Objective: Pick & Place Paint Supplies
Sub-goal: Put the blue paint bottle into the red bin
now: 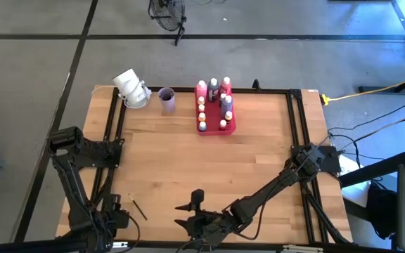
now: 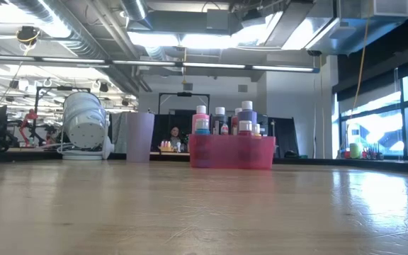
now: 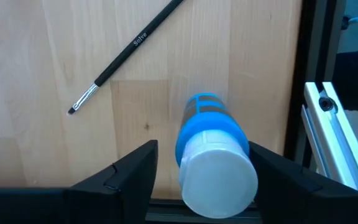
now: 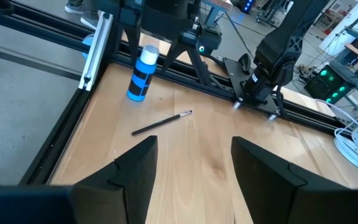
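A blue paint bottle (image 3: 211, 158) (light cap upward) is seen standing at the table's (image 1: 259, 151) near left corner, between the spread fingers of the left gripper (image 3: 201, 180), which are not closed on it. A paintbrush (image 1: 138, 206) is seen lying flat just beside the bottle. The right gripper (image 1: 194, 211) is held open and empty above the near edge. Other bottles (image 1: 213, 88) are gathered in a pink-red tray (image 1: 230, 128) by the far edge, with a lilac cup (image 1: 166, 100) near it.

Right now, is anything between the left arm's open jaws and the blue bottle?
No. The blue bottle stands upright directly between the left gripper jaws, which are open on either side of it. The paintbrush lies on the table off to one side, clear of that gap.
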Robot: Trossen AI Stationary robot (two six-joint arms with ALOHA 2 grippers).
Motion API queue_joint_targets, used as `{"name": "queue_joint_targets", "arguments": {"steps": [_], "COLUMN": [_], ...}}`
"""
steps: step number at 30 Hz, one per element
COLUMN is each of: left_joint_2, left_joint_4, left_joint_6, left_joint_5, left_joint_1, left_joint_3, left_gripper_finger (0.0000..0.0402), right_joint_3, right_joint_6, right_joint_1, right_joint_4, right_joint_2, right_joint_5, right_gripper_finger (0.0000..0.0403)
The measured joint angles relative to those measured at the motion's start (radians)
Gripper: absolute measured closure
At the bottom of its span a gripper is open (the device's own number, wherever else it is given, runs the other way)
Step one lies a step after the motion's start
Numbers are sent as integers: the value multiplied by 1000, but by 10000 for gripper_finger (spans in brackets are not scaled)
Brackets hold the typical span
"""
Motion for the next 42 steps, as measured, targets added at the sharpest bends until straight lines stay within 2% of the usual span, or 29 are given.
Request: {"name": "queue_joint_targets", "arguments": {"steps": [10,22,37,42], "left_joint_2": [0,0,-9,-12], "left_joint_4": [-1,-1,-10,-101], "left_joint_6": [0,7,39,83], "left_joint_5": [1,1,2,0], "left_joint_1": [0,0,25,58], "left_joint_3": [0,0,0,38], "left_gripper_finger": [194,254,256,256], "right_joint_3": [0,0,0,0], "right_joint_6": [0,50,52,53], "right_joint_1": [0,-1,-4,-8], "right_joint_4": [0,0,-4,-1], "right_joint_2": [0,0,0,0], "right_joint_5": [0,-3,-3,-32], "right_gripper_finger": [194,194,194,194]}}
